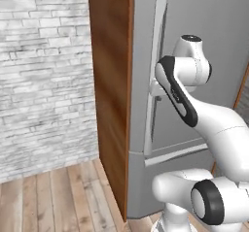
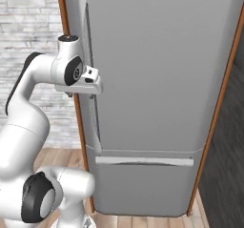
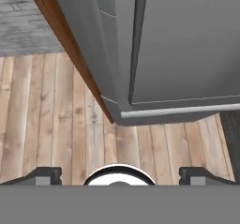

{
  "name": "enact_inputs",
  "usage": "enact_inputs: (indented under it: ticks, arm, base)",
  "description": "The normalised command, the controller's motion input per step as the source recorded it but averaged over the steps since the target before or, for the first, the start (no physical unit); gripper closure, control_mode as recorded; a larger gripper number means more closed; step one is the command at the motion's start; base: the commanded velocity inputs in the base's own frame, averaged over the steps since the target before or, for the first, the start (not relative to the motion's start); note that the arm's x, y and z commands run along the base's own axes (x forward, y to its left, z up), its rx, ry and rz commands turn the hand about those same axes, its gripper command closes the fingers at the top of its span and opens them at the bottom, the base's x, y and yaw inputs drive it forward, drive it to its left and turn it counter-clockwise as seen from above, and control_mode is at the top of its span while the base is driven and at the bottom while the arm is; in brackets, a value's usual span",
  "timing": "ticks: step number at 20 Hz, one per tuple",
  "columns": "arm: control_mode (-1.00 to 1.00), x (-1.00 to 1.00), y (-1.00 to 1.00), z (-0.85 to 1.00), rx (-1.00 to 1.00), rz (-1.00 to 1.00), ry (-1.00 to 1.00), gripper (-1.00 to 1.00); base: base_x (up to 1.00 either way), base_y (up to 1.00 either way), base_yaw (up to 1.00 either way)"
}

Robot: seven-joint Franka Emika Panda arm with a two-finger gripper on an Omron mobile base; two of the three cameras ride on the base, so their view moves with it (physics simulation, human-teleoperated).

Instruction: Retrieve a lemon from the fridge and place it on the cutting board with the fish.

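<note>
Clearly the fridge [image 2: 157,79] is seen with its grey door shut, so the lemon, if inside, cannot be seen — its place cannot be told. No brand, label or readable writing is found on the door or panels. The long vertical handle [image 1: 154,75] runs down the door's left edge, and the lower drawer [image 2: 143,186] with its pale horizontal bar is seen below it, also shut. Brown wood side panels [image 1: 113,90] are fitted on both flanks of the fridge.

The gripper [image 3: 120,176] is held at the handle side of the door, pointed downward along the fridge front; in the hand view the two dark finger tips [image 3: 44,175] are spread far apart at the frame's bottom, released, with nothing between them. In the right base view the hand is seen just beside the handle at mid-door height; contact cannot be told. In the left base view the wrist and forearm are placed in front of the handle, so part of it is hidden.

A white brick wall [image 1: 44,71] is seen left of the fridge, and a pale wood plank floor [image 3: 61,124] runs beneath. A dark panel [image 2: 228,165] stands at the right of the fridge — detail too dim to tell.
</note>
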Motion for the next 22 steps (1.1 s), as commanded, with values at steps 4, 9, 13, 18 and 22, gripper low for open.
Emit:
enact_inputs:
  ticks: [4,9,13,18,22]
  arm:
    - [1.0,0.0,0.0,0.0,0.0,0.0,0.0,-1.0]
    - [1.0,0.0,0.0,0.0,0.0,0.0,0.0,-1.0]
    - [1.0,0.0,0.0,0.0,0.0,0.0,0.0,-1.0]
    - [1.0,0.0,0.0,0.0,0.0,0.0,0.0,-1.0]
    - [1.0,0.0,0.0,0.0,0.0,0.0,0.0,-1.0]
  base:
    - [-0.14,0.03,-0.24]
    - [-0.06,0.23,-0.28]
    - [-0.24,0.21,-0.23]
    - [-0.17,0.36,-0.12]
    - [-0.21,0.28,-0.12]
